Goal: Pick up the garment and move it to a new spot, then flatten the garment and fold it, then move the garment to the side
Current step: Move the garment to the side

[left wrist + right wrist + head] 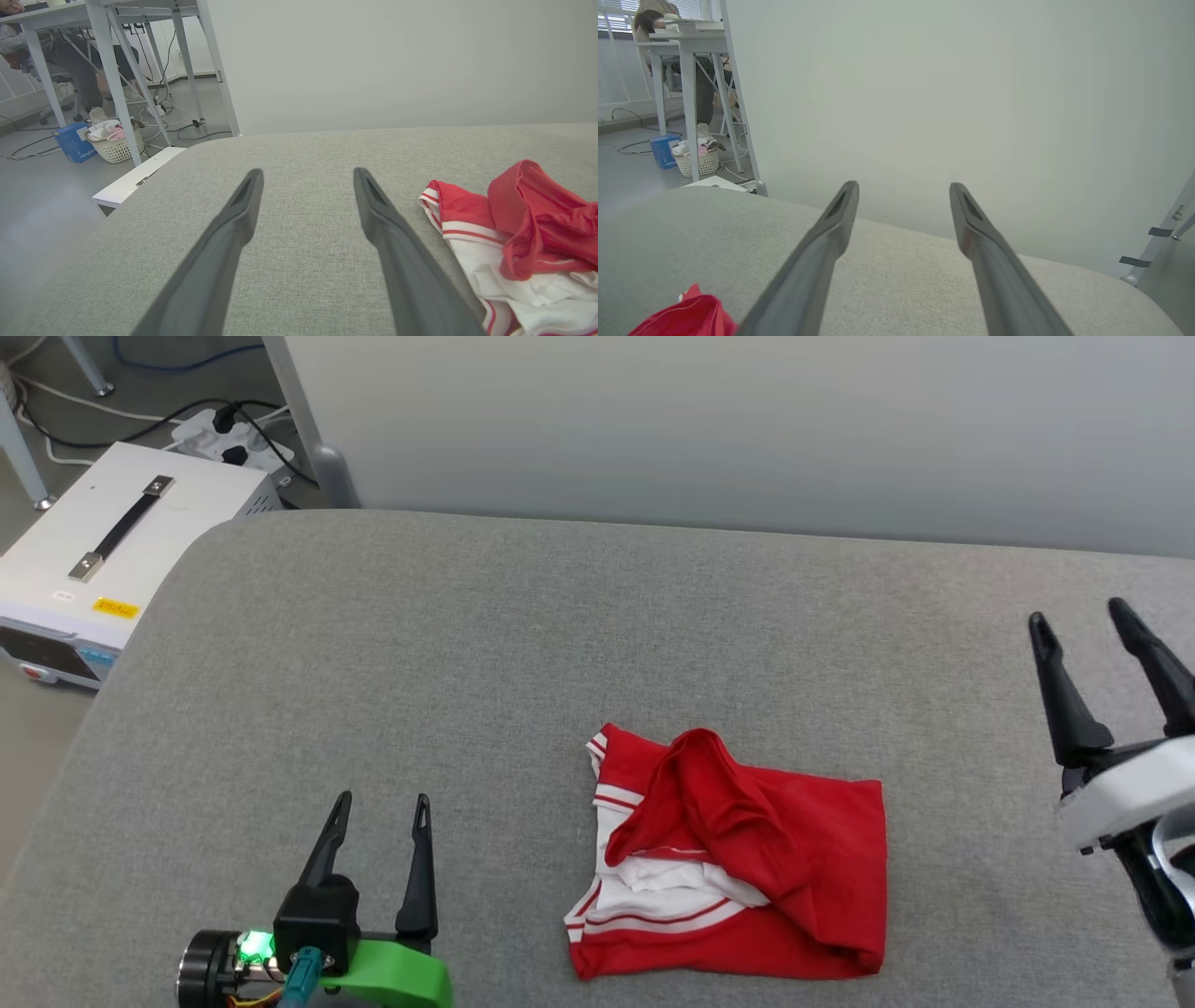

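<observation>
Head view: the garment [747,868] lies crumpled on the grey table [467,663], red with white striped trim, between the left pincer [383,797] and the right pincer [1076,611], touching neither. Both pincers stand with fingers apart, holding nothing.

left gripper [383,797]: dark tapered fingers, slotted tips
below left fingers: black block [317,913], green bracket [397,971], teal plug [301,982]
right gripper [1076,609]: dark fingers, white shell [1125,789] below
</observation>
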`<state>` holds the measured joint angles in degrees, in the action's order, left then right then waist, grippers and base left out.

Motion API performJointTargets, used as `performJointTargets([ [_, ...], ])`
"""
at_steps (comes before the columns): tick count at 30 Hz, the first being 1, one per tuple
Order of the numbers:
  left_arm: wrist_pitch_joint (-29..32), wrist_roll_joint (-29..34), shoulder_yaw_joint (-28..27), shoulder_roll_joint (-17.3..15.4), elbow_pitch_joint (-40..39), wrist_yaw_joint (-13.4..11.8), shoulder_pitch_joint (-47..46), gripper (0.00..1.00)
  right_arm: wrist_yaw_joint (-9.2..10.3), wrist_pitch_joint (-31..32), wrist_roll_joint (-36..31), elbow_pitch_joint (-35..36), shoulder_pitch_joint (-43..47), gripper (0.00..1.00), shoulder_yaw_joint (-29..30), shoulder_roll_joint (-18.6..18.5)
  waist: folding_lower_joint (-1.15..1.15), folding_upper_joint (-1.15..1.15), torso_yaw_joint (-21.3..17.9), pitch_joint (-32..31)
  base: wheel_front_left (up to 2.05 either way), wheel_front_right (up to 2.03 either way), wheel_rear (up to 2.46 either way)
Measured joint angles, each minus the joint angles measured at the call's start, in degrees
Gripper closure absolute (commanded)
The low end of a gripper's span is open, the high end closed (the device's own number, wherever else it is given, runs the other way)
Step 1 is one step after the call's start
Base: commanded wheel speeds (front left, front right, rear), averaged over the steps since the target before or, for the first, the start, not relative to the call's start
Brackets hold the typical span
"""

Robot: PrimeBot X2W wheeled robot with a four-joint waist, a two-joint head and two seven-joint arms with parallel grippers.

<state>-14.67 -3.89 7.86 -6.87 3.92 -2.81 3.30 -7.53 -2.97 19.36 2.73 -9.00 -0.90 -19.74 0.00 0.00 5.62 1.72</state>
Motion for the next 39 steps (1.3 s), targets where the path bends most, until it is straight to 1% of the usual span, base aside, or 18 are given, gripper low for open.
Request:
performJointTargets([
  [2, 0.0, 0.3, 0.0, 0.1, 0.2, 0.0, -0.2, 0.0, 0.0, 9.8, 4.9, -0.7, -2.2, 0.0, -3.4, -3.2, 0.0, 0.0, 0.3, 0.6, 0.0, 0.0, 0.0],
  [5, 0.0, 0.4, 0.0, 0.4, 0.4, 0.1, -0.4, 0.0, 0.0, 22.2, 11.5, -0.9, -3.6, 0.0, -7.5, -7.0, 0.0, 0.0, 0.9, 1.3, 0.0, 0.0, 0.0],
  [9, 0.0, 0.4, -0.1, 0.7, 0.4, 0.1, -1.1, 0.0, 0.0, 35.8, 19.1, -2.3, -4.0, 0.0, -10.6, -9.6, 0.0, 0.0, 1.4, 2.2, 0.0, 0.0, 0.0],
  [12, 0.0, 0.6, 0.1, 1.0, 0.4, 0.4, -1.9, 0.0, 0.0, 43.5, 24.7, -4.1, -3.7, 0.0, -11.2, -9.8, 0.0, 0.0, 2.0, 3.0, 0.0, 0.0, 0.0],
  [14, 0.0, 1.0, 0.3, 1.2, 0.3, 0.6, -2.5, 0.0, 0.0, 46.1, 26.7, -5.3, -3.2, 0.0, -11.2, -9.4, 0.0, 0.0, 2.4, 3.6, 0.0, 0.0, 0.0],
  [18, 0.0, 1.0, 0.5, 1.5, 0.2, 0.6, -4.4, 0.0, 0.0, 48.7, 28.0, -7.3, -2.7, 0.0, -12.0, -8.2, 0.0, 0.0, 3.4, 5.3, 0.0, 0.0, 0.0],
  [25, 0.0, 1.0, 0.8, 1.9, 0.1, 0.8, -6.5, 0.0, 0.0, 48.6, 27.7, -11.7, -2.9, 0.0, -14.2, -5.6, 0.0, 0.0, 5.4, 8.7, 0.0, 0.0, 0.0],
  [28, 0.0, 1.0, 0.9, 2.1, 0.3, 1.0, -7.3, 0.0, 0.0, 48.3, 27.7, -13.1, -3.1, 0.0, -15.3, -5.6, 0.0, 0.0, 6.5, 9.9, 0.0, 0.0, 0.0],
  [31, 0.0, 1.0, 0.9, 2.4, 0.5, 1.0, -7.6, 0.0, 0.0, 47.8, 27.3, -13.6, -3.3, 0.0, -17.6, -6.6, 0.0, 0.0, 7.4, 10.8, 0.0, 0.0, 0.0],
  [32, 0.0, 1.0, 0.9, 2.4, 0.6, 1.0, -7.6, 0.0, 0.0, 47.2, 27.3, -13.6, -3.3, 0.59, -18.1, -7.1, 0.0, 0.0, 7.7, 11.0, 0.0, 0.0, 0.0],
  [33, 0.0, 1.0, 0.8, 2.5, 0.7, 1.0, -7.6, 0.0, 0.0, 46.5, 27.3, -13.6, -3.4, 0.91, -18.5, -7.6, 0.0, 0.0, 8.0, 11.1, 0.0, 0.0, 0.0],
  [34, 0.0, 1.0, 0.8, 2.5, 0.7, 1.0, -7.6, 0.0, 0.0, 45.7, 27.3, -13.6, -3.4, 1.0, -18.9, -7.9, 0.0, 0.0, 8.1, 11.2, 0.0, 0.0, 0.0],
  [39, 0.0, 1.3, 0.4, 2.7, 1.1, 1.0, -7.5, 0.0, 0.0, 40.2, 27.3, -13.1, -4.3, 1.0, -21.1, -9.0, 0.0, 0.0, 8.0, 10.6, 0.0, 0.0, 0.0],
])
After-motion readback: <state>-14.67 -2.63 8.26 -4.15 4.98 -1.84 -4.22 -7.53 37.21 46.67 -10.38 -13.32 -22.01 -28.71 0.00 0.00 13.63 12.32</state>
